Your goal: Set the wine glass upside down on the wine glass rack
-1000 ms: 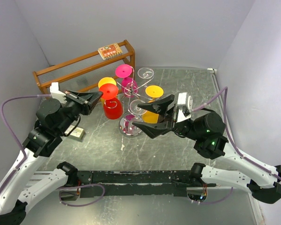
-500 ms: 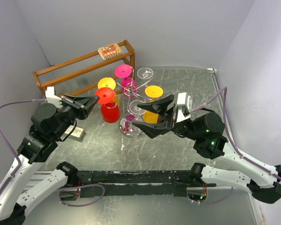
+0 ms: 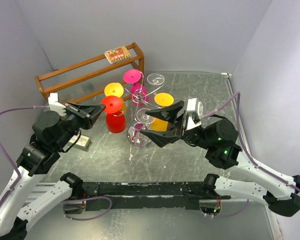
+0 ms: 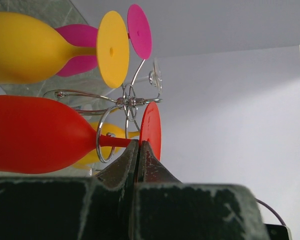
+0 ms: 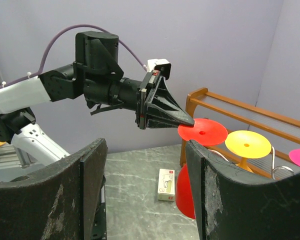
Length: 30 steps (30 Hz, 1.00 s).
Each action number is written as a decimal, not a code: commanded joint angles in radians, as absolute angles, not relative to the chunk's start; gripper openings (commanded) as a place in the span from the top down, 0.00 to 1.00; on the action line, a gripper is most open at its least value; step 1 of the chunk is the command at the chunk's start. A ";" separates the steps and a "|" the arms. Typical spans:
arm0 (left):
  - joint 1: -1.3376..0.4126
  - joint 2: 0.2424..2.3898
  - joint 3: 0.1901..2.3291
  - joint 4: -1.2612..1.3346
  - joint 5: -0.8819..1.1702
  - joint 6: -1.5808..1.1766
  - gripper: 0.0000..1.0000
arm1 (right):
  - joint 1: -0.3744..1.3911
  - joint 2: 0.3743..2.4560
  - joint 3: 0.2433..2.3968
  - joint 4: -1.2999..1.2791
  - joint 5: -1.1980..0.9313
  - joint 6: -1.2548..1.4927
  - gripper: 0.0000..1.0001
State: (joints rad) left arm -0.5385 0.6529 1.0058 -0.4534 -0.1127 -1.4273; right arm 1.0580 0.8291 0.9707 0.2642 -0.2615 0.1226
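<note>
The red wine glass (image 3: 115, 122) hangs upside down, its round foot (image 3: 111, 104) on top. In the left wrist view its stem (image 4: 115, 141) passes through a wire loop of the silver wine glass rack (image 4: 127, 100). My left gripper (image 3: 97, 110) is shut on the rim of the red foot (image 4: 151, 129); the right wrist view shows its tips (image 5: 182, 120) pinching that foot (image 5: 202, 132). My right gripper (image 3: 160, 122) is open and empty beside the rack's post (image 3: 142, 107), above its chrome base (image 3: 139, 137).
Yellow (image 3: 114, 90), pink (image 3: 132, 76) and orange (image 3: 163, 98) glasses hang upside down on the rack, with a clear one (image 3: 155, 78) behind. A brown wooden shelf (image 3: 90, 75) stands at the back left. A small box (image 3: 81, 143) lies under my left arm.
My left gripper has pulled back slightly to the left and lowered the red glass, which now hangs straighter in the rack's loop. My right gripper stayed where it was.
</note>
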 commanded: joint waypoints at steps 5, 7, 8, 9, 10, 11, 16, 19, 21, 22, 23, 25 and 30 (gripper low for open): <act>-0.536 0.677 1.037 -0.418 -0.054 -1.379 0.93 | 1.063 0.826 0.965 0.288 -0.251 0.124 0.36; -0.537 0.684 1.034 -0.413 -0.037 -1.377 0.93 | 1.063 0.825 0.965 0.288 -0.251 0.123 0.36; -0.537 0.689 1.033 -0.413 -0.027 -1.375 0.93 | 1.063 0.825 0.965 0.288 -0.251 0.124 0.36; -0.537 0.691 1.031 -0.410 -0.020 -1.370 0.93 | 1.063 0.826 0.965 0.288 -0.250 0.123 0.36; -0.537 0.694 1.030 -0.408 -0.014 -1.366 0.93 | 1.063 0.826 0.966 0.288 -0.249 0.123 0.36; -0.537 0.698 1.029 -0.411 -0.010 -1.360 0.93 | 1.063 0.825 0.966 0.287 -0.249 0.123 0.36; -0.537 0.718 1.040 -0.428 -0.004 -1.336 0.93 | 1.064 0.824 0.963 0.285 -0.245 0.122 0.36; -0.537 0.728 1.029 -0.408 0.017 -1.338 0.93 | 1.063 0.822 0.960 0.289 -0.244 0.123 0.36; -0.537 0.739 1.029 -0.398 0.036 -1.335 0.93 | 1.063 0.821 0.959 0.289 -0.243 0.124 0.36; -0.537 0.744 1.031 -0.398 0.043 -1.334 0.93 | 1.063 0.821 0.959 0.288 -0.242 0.123 0.36; -0.537 0.749 1.034 -0.397 0.049 -1.329 0.93 | 1.063 0.822 0.958 0.288 -0.242 0.123 0.36; -0.537 0.755 1.041 -0.401 0.054 -1.321 0.91 | 1.063 0.822 0.959 0.288 -0.243 0.123 0.36; -0.537 0.775 1.058 -0.414 0.082 -1.294 0.83 | 1.063 0.825 0.957 0.291 -0.242 0.132 0.36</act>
